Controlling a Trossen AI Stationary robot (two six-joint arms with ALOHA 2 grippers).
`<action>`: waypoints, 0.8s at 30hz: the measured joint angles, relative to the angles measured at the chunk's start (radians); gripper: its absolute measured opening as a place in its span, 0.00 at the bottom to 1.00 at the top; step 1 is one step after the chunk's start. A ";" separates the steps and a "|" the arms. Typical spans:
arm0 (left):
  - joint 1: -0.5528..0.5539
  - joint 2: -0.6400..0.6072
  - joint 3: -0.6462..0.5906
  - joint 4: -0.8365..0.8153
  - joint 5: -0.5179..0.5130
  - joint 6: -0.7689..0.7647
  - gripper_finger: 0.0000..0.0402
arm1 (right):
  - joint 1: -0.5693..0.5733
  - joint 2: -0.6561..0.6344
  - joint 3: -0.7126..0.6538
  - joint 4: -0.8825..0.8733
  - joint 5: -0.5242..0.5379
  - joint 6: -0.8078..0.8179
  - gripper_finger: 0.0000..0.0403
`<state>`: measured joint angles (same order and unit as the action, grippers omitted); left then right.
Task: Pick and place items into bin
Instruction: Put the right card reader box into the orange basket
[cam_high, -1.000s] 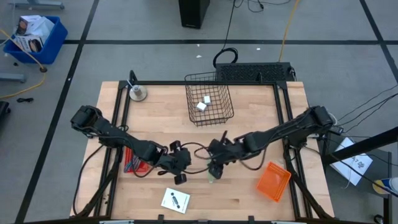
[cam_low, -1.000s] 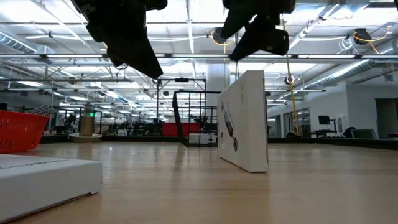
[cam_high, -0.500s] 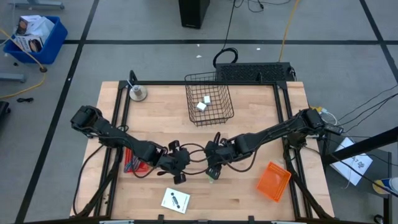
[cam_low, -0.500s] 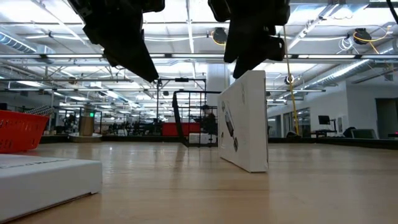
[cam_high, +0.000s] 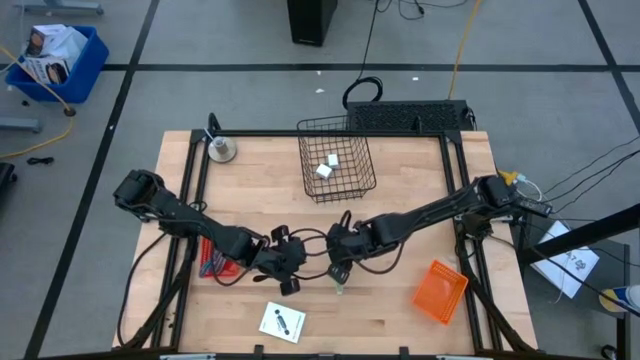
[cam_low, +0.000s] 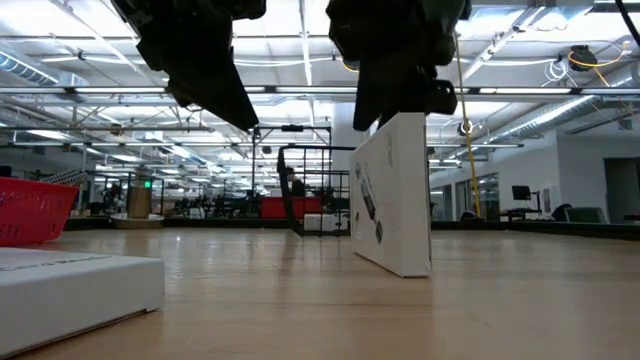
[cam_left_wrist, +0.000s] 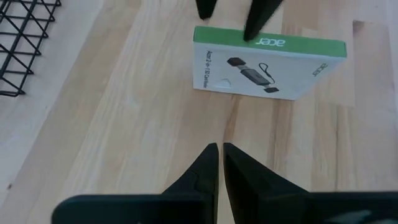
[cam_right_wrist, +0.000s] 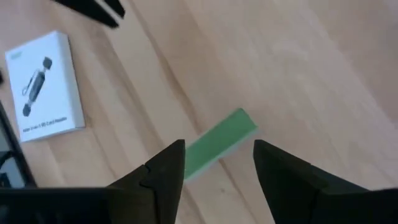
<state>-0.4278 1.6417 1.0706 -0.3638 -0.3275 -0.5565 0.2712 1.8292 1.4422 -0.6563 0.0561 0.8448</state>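
Grey floor (cam_high: 200, 40) w/ dark lines; ceiling strip lights (cam_low: 300, 70); possibly shelving far back.

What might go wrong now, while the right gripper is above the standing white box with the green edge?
1. The white box stands on a narrow edge; if one finger of the open right gripper bumps its top, it may tip over.
2. The left gripper, shut, hangs close beside it, so the two arms might collide.
3. The wire basket is some way off across the table; a loose grip on the box's green edge may slip during transport.
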 joint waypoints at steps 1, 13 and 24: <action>0.000 0.000 0.000 -0.001 0.000 -0.002 0.07 | -0.003 0.005 0.000 0.000 -0.008 0.000 0.48; 0.000 0.000 0.000 -0.001 -0.015 -0.003 0.07 | -0.032 0.018 -0.028 0.060 -0.008 -0.016 0.62; 0.000 0.000 0.000 -0.001 -0.015 -0.004 0.07 | -0.040 0.010 -0.108 0.124 -0.030 -0.038 0.51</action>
<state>-0.4281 1.6413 1.0706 -0.3649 -0.3428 -0.5607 0.2310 1.8389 1.3342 -0.5328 0.0257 0.8068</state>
